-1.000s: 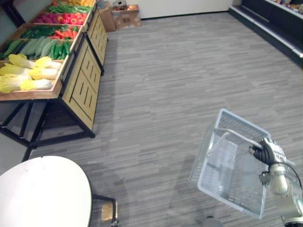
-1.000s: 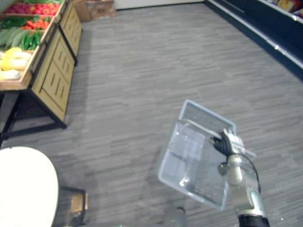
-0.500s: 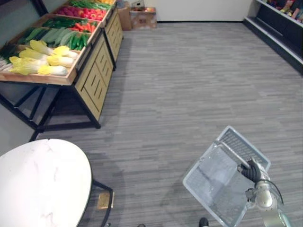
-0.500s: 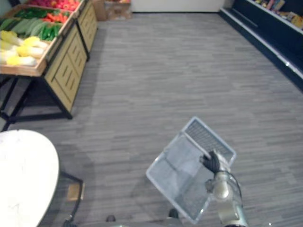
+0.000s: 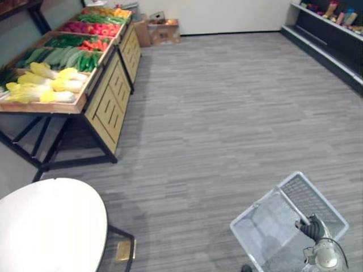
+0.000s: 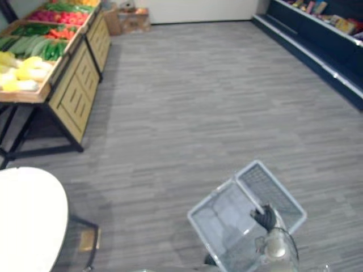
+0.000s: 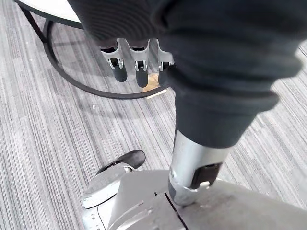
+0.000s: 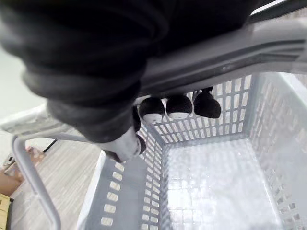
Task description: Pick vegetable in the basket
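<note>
Whole view has shifted from a second ago: camera moved, not the goods. Vegetables [image 5: 42, 85] lie on the wooden stand [image 5: 108, 105] far left, well apart from the basket [image 5: 261, 224]; approach not yet done. Left hand [image 7: 138, 67] hangs down, fingers straight, empty. Right hand [image 5: 312, 229] low right, fingers curled round the empty basket's handle [image 8: 216, 52]

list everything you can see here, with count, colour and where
basket: one, pale grey plastic, low on the right, hanging by its handle
wooden stand: one, tan, ahead on the left
cabbages: several, yellow-white, stand's nearest tray
green vegetables: many, tray behind the cabbages
red vegetables: many, trays further back
round table: one, white, near left
cardboard boxes: two, brown, by the far wall
shelves: dark, along the right
right hand: curled round the basket's handle
left hand: fingers straight, above the floor
</note>
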